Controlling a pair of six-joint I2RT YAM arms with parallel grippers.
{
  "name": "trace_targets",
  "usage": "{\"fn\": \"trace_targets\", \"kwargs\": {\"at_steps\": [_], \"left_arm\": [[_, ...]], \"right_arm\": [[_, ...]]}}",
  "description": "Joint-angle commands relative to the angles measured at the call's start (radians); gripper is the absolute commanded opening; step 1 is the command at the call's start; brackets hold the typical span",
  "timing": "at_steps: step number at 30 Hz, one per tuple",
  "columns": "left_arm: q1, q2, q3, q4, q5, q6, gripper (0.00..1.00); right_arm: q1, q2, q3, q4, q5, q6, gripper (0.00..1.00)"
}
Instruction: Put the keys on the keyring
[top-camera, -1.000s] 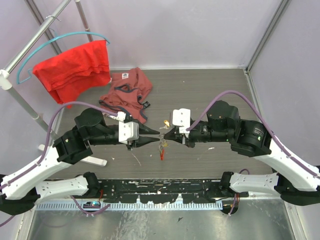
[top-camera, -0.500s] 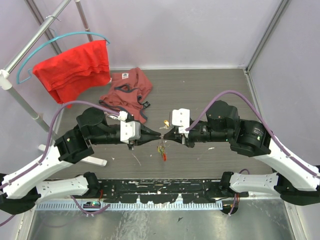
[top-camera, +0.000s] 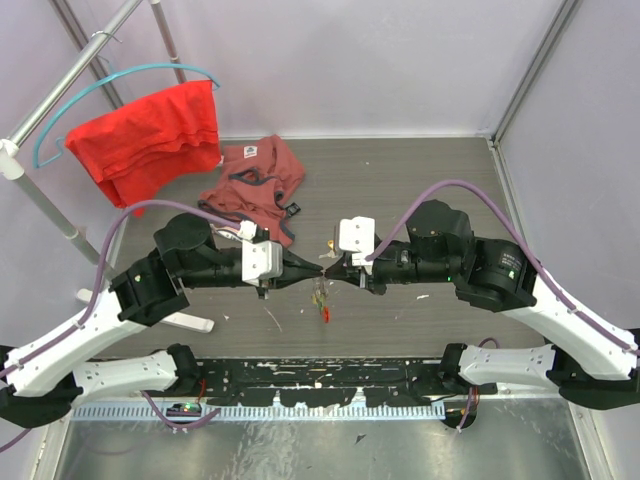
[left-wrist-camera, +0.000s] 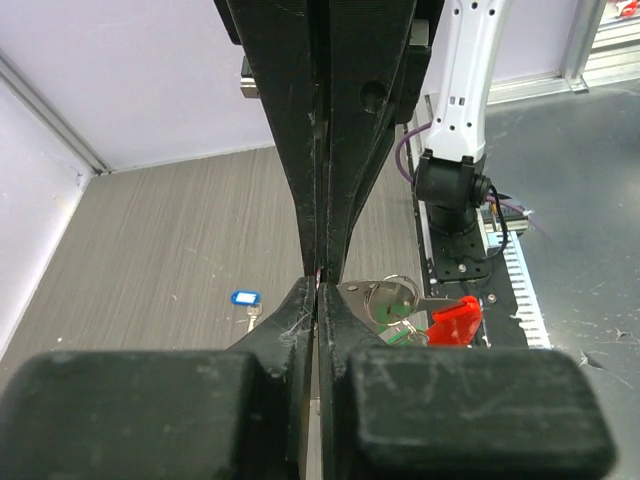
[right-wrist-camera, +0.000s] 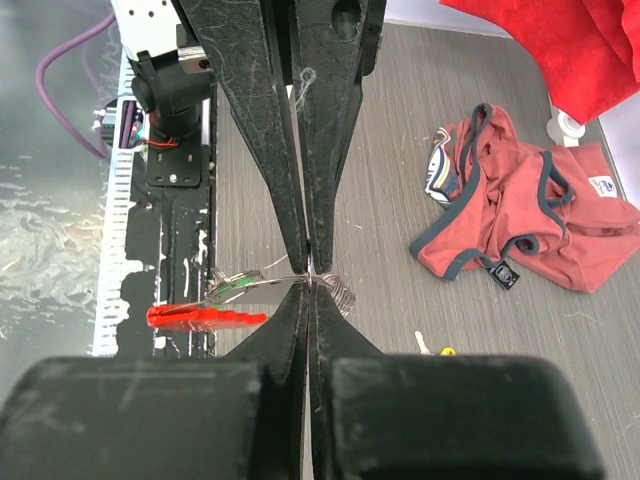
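The keyring (top-camera: 321, 296) hangs above the table between both grippers, its red tag (top-camera: 325, 313) dangling below. My left gripper (top-camera: 318, 272) and right gripper (top-camera: 330, 272) meet tip to tip, each shut on the ring. In the left wrist view the left gripper (left-wrist-camera: 318, 288) pinches the keyring (left-wrist-camera: 390, 297), which carries a green-headed key (left-wrist-camera: 398, 306) and the red tag (left-wrist-camera: 455, 318). The right gripper (right-wrist-camera: 310, 290) grips the keyring (right-wrist-camera: 338, 292) beside its tag (right-wrist-camera: 205, 317). A blue key (left-wrist-camera: 245, 297) and a yellow key (top-camera: 331, 243) lie loose on the table.
A pinkish-red garment (top-camera: 255, 190) lies crumpled behind the left arm. A red cloth (top-camera: 150, 130) hangs on a teal hanger from a metal rack at the far left, whose white foot (top-camera: 190, 322) rests near the left arm. Pale lavender walls enclose the table.
My left gripper slid right to meet the right gripper's tips and its jaws closed in on the ring. The right arm crept slightly left.
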Motion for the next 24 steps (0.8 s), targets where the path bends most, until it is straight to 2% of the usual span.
{"fn": "trace_targets", "kwargs": {"at_steps": [1, 3, 6, 8, 11, 12, 18, 24], "left_arm": [[-0.004, -0.003, 0.039, 0.003, 0.004, 0.004, 0.08], [-0.003, -0.003, 0.04, -0.004, 0.001, 0.011, 0.01], [-0.003, -0.007, 0.037, -0.011, -0.008, 0.022, 0.0], [-0.004, -0.019, 0.029, -0.008, -0.015, 0.028, 0.0], [-0.003, -0.043, 0.003, 0.025, -0.027, 0.03, 0.0], [-0.004, -0.055, -0.011, 0.041, -0.026, 0.029, 0.0], [-0.004, -0.132, -0.118, 0.174, -0.022, 0.029, 0.0], [-0.004, -0.194, -0.198, 0.287, 0.051, 0.06, 0.0]], "right_arm": [[0.001, -0.006, 0.039, 0.08, -0.012, -0.013, 0.01], [0.001, -0.008, 0.038, 0.083, -0.012, -0.013, 0.01], [0.001, -0.021, 0.031, 0.096, -0.018, -0.011, 0.03], [0.001, -0.038, 0.019, 0.115, -0.024, -0.004, 0.12], [0.001, -0.074, -0.01, 0.157, -0.018, 0.013, 0.32], [0.001, -0.091, -0.024, 0.174, -0.01, 0.02, 0.34], [0.001, -0.219, -0.127, 0.301, 0.082, 0.089, 0.38], [0.001, -0.277, -0.184, 0.343, 0.127, 0.127, 0.38]]}}
